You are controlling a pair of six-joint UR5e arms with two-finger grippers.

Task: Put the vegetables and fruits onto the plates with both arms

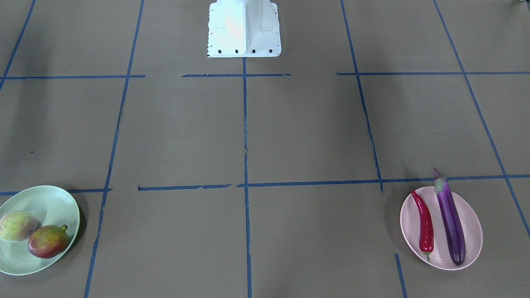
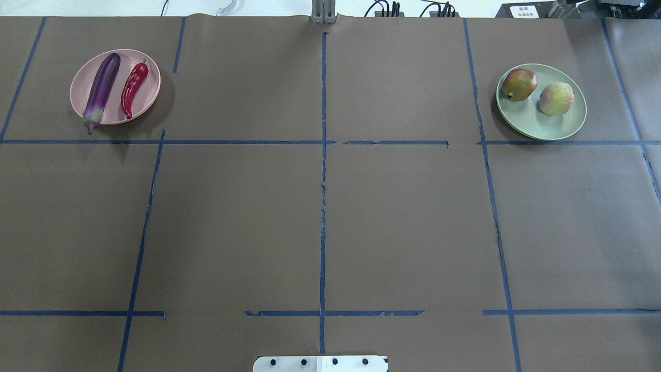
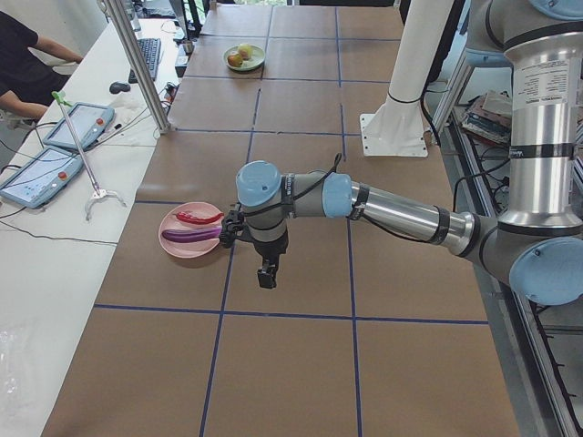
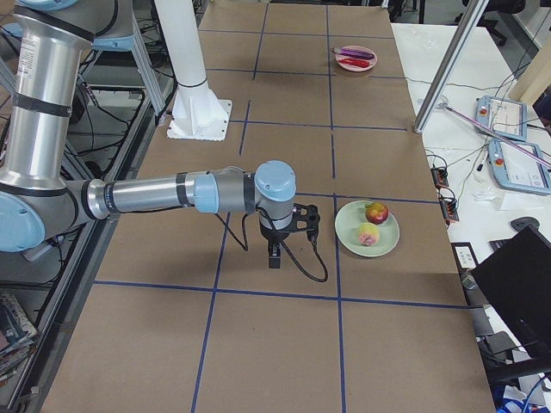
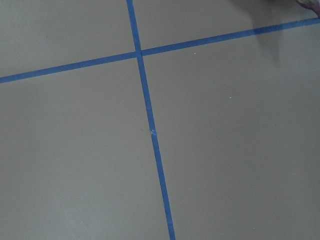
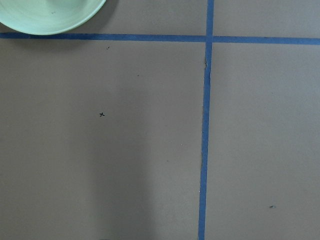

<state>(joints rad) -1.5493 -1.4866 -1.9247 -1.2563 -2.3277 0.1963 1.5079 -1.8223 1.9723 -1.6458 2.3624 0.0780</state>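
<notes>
The purple eggplant (image 1: 450, 223) and red chili pepper (image 1: 424, 223) lie side by side on the pink plate (image 2: 152, 90). The eggplant's cap end pokes over the rim. On the mint green plate (image 2: 537, 124) rest the pomegranate (image 2: 519, 84) and the yellow-green peach-like fruit (image 2: 556, 98). My left gripper (image 3: 266, 276) hangs over bare table near the pink plate (image 3: 182, 246), holding nothing I can see. My right gripper (image 4: 274, 255) hangs beside the green plate (image 4: 349, 232). Both show only in the side views, so I cannot tell if they are open or shut.
The white base block (image 1: 244, 29) stands at the robot's side of the table. Blue tape lines (image 2: 323, 155) cross the brown cover. A side table (image 3: 55, 155) with tablets and a seated person runs along the far side, with metal posts (image 3: 146, 68) on it.
</notes>
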